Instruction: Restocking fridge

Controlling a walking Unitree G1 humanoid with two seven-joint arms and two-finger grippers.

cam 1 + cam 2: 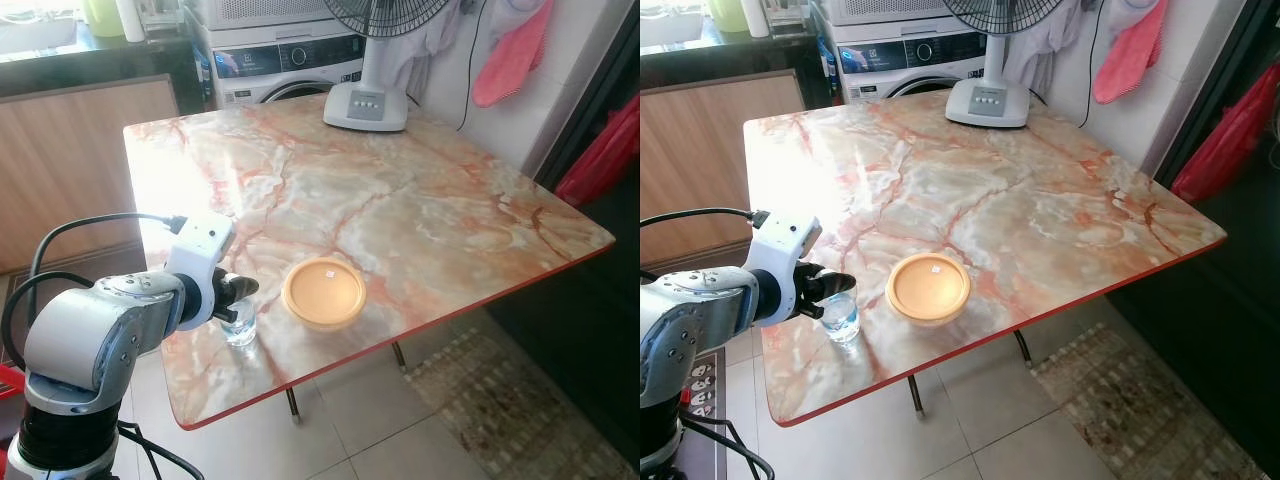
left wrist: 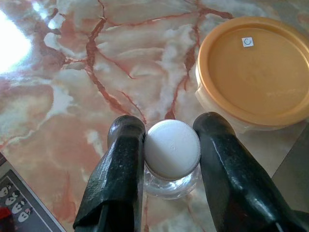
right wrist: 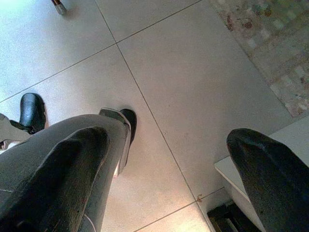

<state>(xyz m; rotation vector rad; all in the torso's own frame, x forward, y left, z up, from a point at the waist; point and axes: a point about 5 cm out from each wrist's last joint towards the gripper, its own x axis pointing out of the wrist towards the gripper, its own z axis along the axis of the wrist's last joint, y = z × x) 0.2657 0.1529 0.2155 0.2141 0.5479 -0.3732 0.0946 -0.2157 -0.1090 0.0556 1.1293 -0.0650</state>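
A small clear plastic bottle [image 2: 172, 169] with a ribbed white screw cap is seen standing upright near the front left corner of the glossy marble-patterned table [image 1: 400, 190], whose pink and cream surface is veined in rust red and edged with a thin red rim. The left gripper [image 2: 170, 159] is held slanting downward over that corner, its two long black fingers [image 2: 120, 169] — matt and slightly pitted — set on either side of the bottle's cap. One finger is seen touching the cap's edge; the other is pressed against the opposite side, so the grip is best described as closed around the cap.

Just beside the bottle, further along the front edge, a shallow round clear container with a smooth orange lid [image 1: 323, 292] is placed flat; a small white sticker is carried on the lid. At the far edge of the table the white plastic base of a pedestal fan [image 1: 366, 104] is set.

The right gripper [image 3: 169, 179] is seen hanging over pale grey floor tiles [image 3: 193, 63], its black fingers spread wide apart.
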